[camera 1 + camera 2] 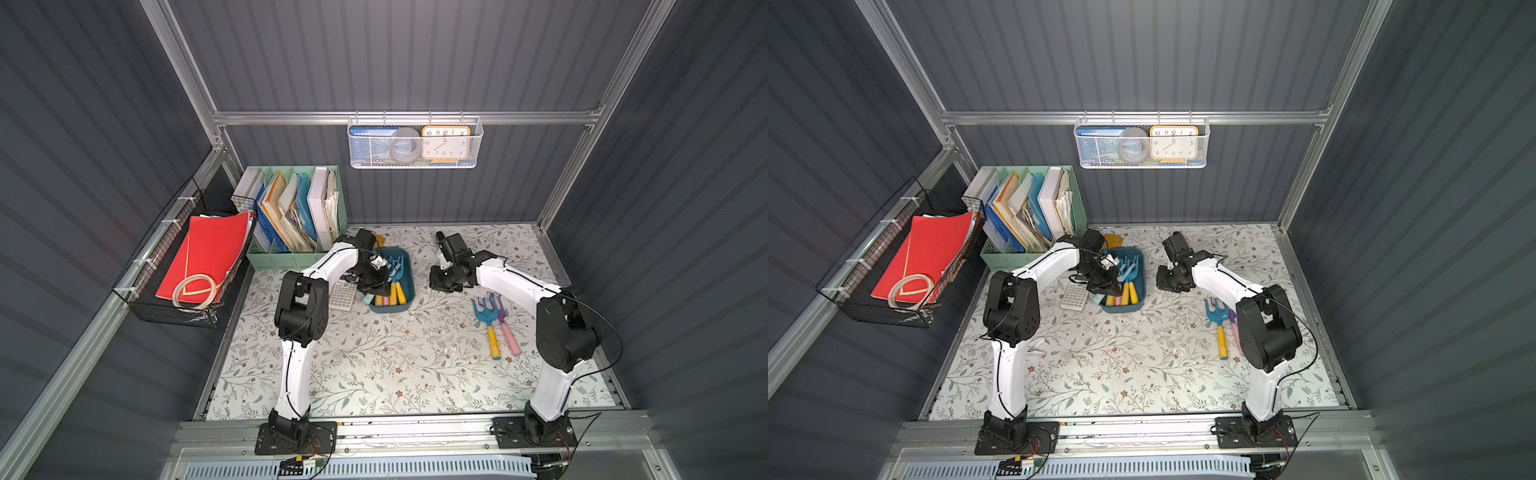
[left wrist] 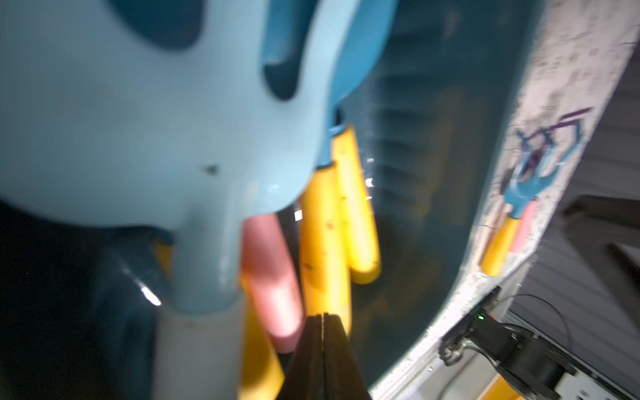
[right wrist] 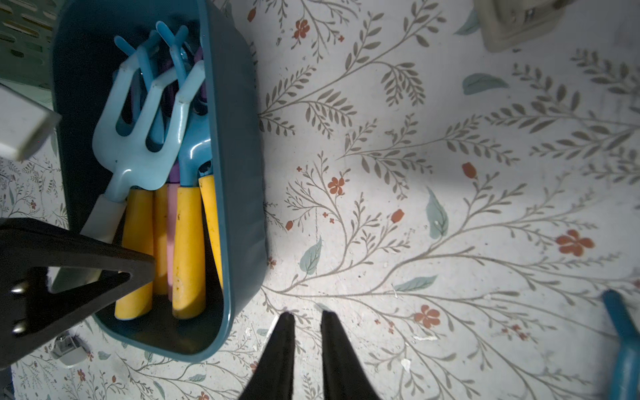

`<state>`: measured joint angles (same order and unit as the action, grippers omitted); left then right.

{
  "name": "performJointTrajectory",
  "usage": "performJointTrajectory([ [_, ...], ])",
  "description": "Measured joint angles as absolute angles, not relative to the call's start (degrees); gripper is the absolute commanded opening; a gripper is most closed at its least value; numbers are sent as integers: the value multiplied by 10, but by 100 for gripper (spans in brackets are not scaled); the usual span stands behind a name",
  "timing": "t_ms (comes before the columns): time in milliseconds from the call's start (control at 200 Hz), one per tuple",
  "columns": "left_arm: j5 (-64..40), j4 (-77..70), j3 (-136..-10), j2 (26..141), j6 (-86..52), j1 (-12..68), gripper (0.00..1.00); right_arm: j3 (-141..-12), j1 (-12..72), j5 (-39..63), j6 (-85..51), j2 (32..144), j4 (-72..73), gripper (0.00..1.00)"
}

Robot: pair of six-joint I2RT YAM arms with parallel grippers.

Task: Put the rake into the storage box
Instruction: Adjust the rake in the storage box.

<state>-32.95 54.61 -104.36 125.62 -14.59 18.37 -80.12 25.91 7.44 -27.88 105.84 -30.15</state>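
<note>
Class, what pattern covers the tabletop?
The tabletop: leafy branches and small red flowers on white; clearest in the right wrist view.

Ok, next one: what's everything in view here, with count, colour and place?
storage box: one, dark teal-blue, back middle of the table
rakes in the box: several, blue heads, yellow and pink handles; count unclear
blue rake: one, yellow handle, on the table by the right arm
purple rake: one, pink handle, beside the blue rake
calculator: one, pale grey, beside the storage box
file organiser: one, mint-green, back corner
mesh basket: one, white, back rail
wire basket: one, black, side wall
left arm: white and black, jaws shut over the box
right arm: white and black, jaws slightly open, empty, beside the box
</note>
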Motion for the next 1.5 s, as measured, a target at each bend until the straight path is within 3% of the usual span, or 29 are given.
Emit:
performJointTrajectory([
  [155, -372, 521, -1053, 1222, -158, 184, 19, -780, 257, 68, -281, 1038, -301, 21],
  [185, -371, 517, -1055, 1213, -165, 184, 28, -780, 256, 68, -282, 1038, -301, 22],
  [220, -363, 515, -1060, 1204, -174, 184, 51, -780, 256, 69, -282, 1038, -300, 25],
  [250, -351, 514, -1064, 1198, -176, 184, 64, -780, 256, 70, -284, 1038, -300, 28],
  [375, -256, 512, -1072, 1176, -191, 183, 73, -780, 256, 82, -287, 1039, -301, 32],
  [550, -150, 523, -1097, 1214, -194, 181, 68, -780, 256, 101, -289, 1047, -301, 32],
  [810, -121, 535, -1099, 1277, -194, 182, 53, -780, 256, 105, -289, 1047, -300, 32],
  [1151, -127, 553, -1099, 1278, -185, 184, 11, -780, 256, 120, -294, 1055, -294, 32],
  [1501, -138, 562, -1099, 1277, -187, 181, 6, -780, 256, 137, -306, 1065, -283, 34],
])
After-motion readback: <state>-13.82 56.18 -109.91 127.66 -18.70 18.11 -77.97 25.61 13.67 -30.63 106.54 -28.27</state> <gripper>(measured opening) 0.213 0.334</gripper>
